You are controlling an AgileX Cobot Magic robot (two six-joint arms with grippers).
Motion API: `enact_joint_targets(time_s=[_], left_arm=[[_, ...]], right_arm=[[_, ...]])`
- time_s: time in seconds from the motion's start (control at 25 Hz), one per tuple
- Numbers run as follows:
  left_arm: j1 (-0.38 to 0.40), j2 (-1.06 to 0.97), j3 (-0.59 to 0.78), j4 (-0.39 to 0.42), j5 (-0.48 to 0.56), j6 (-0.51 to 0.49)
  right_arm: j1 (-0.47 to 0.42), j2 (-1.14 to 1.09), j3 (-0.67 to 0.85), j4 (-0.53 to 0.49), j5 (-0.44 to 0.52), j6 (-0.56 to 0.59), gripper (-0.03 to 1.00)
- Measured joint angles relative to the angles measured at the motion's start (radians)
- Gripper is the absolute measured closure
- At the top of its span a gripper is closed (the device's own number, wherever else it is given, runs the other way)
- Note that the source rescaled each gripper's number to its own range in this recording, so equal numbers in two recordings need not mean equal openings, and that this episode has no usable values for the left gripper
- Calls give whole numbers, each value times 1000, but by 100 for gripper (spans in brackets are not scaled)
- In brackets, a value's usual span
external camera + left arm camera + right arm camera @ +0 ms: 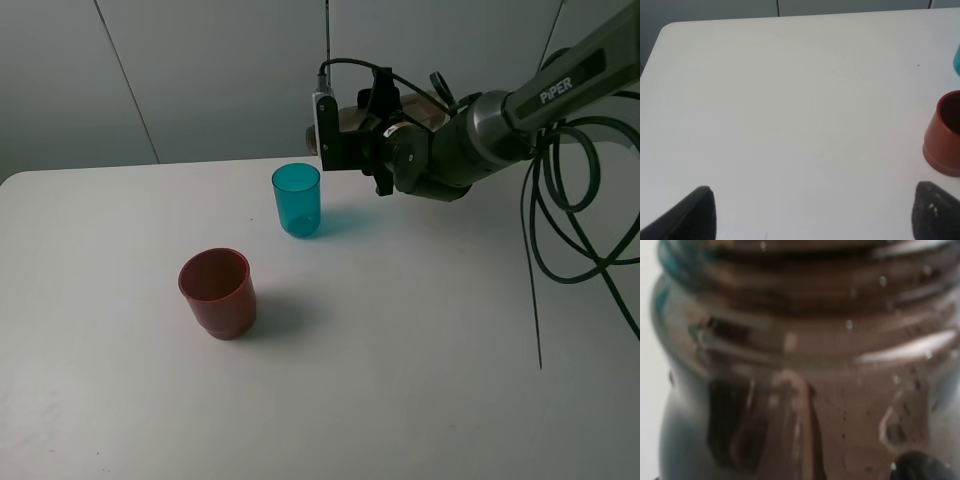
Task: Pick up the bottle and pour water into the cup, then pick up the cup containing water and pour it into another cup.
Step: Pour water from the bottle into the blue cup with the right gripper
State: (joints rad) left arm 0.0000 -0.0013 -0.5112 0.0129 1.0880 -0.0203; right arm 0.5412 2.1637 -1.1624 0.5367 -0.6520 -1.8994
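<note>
Two cups stand on the white table (420,380), well apart from each other. The teal cup (297,200) is upright toward the far side, near the middle. The red-brown cup (217,292) is upright too, nearer and further left.

The right arm reaches in from the right, and the right gripper (352,140) hangs above the table just right of the teal cup, a little higher than its rim. It is clamped on the bottle (350,116), which lies roughly level, clear of the table and largely hidden behind the gripper body. Only smoky brown patches of it show in the high view. Which way its mouth points cannot be told, nor whether any water is leaving it. The bottle and the teal cup do not touch.

The right wrist view is filled by the bottle (805,365), blurred and very close. Ridged brown plastic dotted with small droplets can be seen, with one dark fingertip (922,466) at the edge. Black cables (560,220) loop down from the arm on the right.

The left gripper (815,215) does not show in the high view. Its own camera shows the two dark fingers (692,215) spread wide over bare table, gripping nothing. The red-brown cup (945,135) sits off to one side of them, apart from both.
</note>
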Motion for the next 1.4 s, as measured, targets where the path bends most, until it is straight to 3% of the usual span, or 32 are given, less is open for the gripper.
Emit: enact_joint_targets(time_s=[0.84,1.4], left_arm=[[0,0,0,0,0,0],[0,0,0,0,0,0]], right_arm=[[4,16,-57,-78,-19,-25,96],[4,17,-57,-84,-23,-118,96]])
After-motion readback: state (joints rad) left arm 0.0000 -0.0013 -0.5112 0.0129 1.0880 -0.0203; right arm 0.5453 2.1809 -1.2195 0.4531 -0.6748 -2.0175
